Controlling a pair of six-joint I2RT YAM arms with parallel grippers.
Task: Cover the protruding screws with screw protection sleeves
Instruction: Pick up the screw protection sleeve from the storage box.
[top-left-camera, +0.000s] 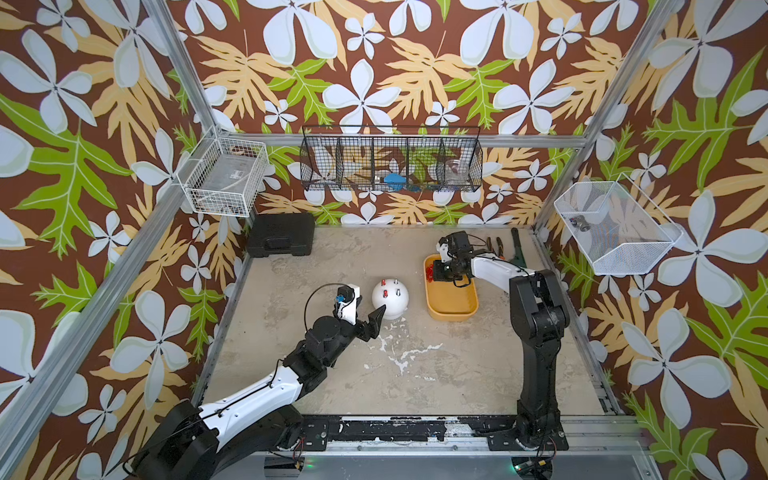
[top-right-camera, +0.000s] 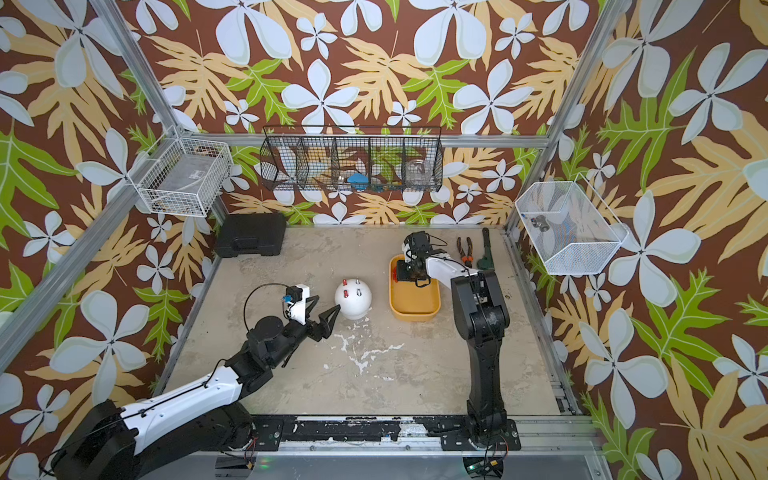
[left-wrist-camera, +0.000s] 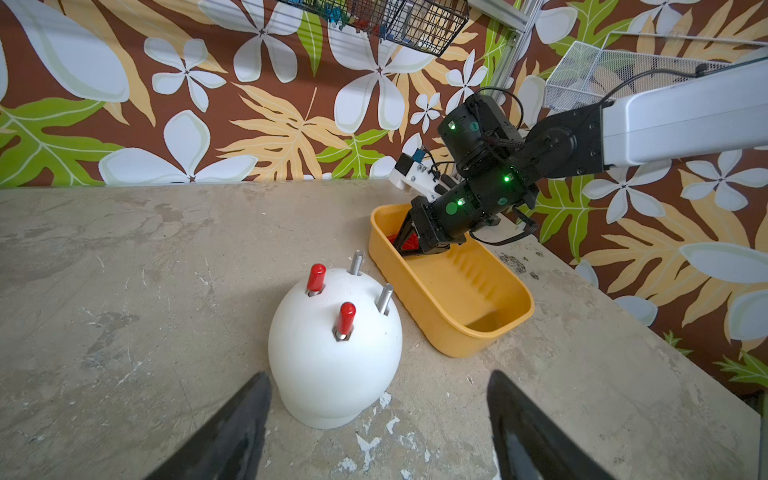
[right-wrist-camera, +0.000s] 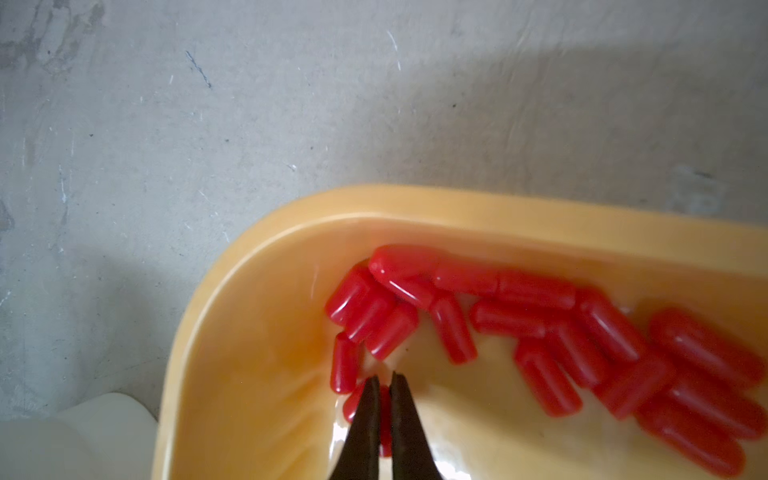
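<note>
R arm reaches fwd from its base, forearm about level, wrist bent down so the right gripper (right-wrist-camera: 384, 379) dips into the far end of the yellow tray (right-wrist-camera: 457, 199). Its fingers are pressed nearly together, pinching one red cap, the pinched sleeve (right-wrist-camera: 385, 419). L arm lies low over the tabletop (left-wrist-camera: 124, 257) from the near-left corner, elbow raised. The left gripper (left-wrist-camera: 377, 373) is spread wide and holds nothing, w/ the white dome (left-wrist-camera: 332, 374) just ahead of its fingers.

The pinched sleeve is mostly covered by the fingers, w/ only a red sliver showing btwn them. It's prob. on the tray floor, but I can't tell if it's lifted. Whether a L fingertip touches the dome, can't tell either. In the left wrist view both L fingers are cut off by the frame edge. In both top views the R wrist hides most of the tray's far end.

The loose screw protection sleeves (right-wrist-camera: 536, 286) are heaped along the tray's far wall. Four protruding screws (left-wrist-camera: 385, 297) stand on the dome's top: two bare grey, two under red caps (left-wrist-camera: 345, 318). The dome sits btwn the left gripper and the tray, near the tray but apart.

Pliers (top-right-camera: 465, 249) and a wrench (top-right-camera: 484, 255) lie beyond the tray, and a black case (top-left-camera: 282, 235) sits in the far-left corner. Wire baskets (top-left-camera: 390, 162) hang on the walls.
</note>
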